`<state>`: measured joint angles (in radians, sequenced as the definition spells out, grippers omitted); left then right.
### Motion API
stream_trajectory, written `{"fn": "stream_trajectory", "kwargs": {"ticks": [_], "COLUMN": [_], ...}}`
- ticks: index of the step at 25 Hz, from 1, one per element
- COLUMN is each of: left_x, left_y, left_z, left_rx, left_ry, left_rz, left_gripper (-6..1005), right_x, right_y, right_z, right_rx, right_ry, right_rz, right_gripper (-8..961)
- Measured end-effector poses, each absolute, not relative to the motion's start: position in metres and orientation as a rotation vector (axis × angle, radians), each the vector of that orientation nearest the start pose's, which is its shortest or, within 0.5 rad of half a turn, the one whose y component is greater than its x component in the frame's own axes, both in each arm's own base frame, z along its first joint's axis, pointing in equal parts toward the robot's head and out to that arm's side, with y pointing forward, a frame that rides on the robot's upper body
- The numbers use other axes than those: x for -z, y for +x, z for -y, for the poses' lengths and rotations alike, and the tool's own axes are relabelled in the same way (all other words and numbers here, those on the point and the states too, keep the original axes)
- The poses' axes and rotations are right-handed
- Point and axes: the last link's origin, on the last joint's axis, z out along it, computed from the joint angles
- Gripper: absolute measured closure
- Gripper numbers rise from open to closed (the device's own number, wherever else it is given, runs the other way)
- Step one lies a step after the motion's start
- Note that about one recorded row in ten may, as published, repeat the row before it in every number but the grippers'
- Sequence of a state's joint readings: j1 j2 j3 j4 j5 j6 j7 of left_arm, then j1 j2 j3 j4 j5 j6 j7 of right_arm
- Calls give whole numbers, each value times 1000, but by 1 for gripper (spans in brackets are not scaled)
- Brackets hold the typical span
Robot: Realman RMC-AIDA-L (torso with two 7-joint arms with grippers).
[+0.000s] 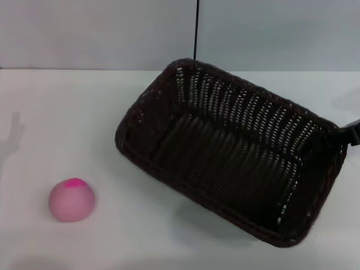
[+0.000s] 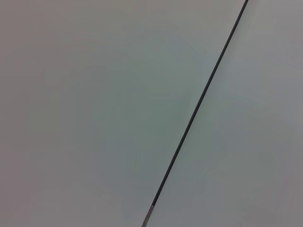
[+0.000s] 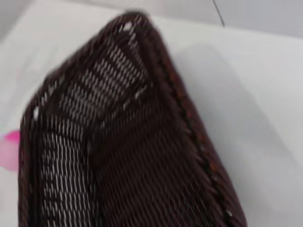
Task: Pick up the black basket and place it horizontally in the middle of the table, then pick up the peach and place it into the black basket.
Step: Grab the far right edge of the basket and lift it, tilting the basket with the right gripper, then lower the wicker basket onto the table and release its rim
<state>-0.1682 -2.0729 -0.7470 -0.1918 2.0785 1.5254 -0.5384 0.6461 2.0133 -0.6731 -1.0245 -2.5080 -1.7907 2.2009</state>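
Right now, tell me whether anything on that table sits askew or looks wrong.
The black basket sits skewed, its long sides running diagonally across the table, and a shadow under its near edge suggests it is tipped or lifted. The right gripper is at its right end. The peach rests apart, outside the basket. Nothing looks spilled or damaged.

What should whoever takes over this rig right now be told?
Right hand: only a dark tip shows at the black basket's right rim; grip unconfirmed.
Left hand: out of sight; its camera faces a blank wall.
Black basket: right of centre on the table, angled diagonally, empty, possibly lifted.
Peach: on the table, front left, apart from the basket.
Done: nothing finished.
Left: set basket horizontal mid-table, then put the peach in.
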Motion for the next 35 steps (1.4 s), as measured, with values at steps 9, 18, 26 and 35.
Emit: {"fn": "stream_trajectory", "kwargs": {"ticks": [9, 18, 26, 35], "left_x": [-27, -27, -27, -26], "left_y": [-366, -364, -362, -361], "left_z": [-234, -237, -238, -239], "left_rx": [1103, 1115, 1119, 1138], "left_ry": [-1204, -1207, -1209, -1203], "left_rz": [746, 741, 739, 748], "left_gripper": [205, 211, 215, 220], "right_x": [-85, -89, -80, -65], "right_y": [270, 271, 265, 263], "right_z": [-343, -347, -360, -368], "right_rx": [-449, -575, -666, -656], "right_ry": [-2693, -2669, -2664, -2683], "right_rz": [-1291, -1134, -962, -838], "right_gripper": [744, 753, 750, 747]}}
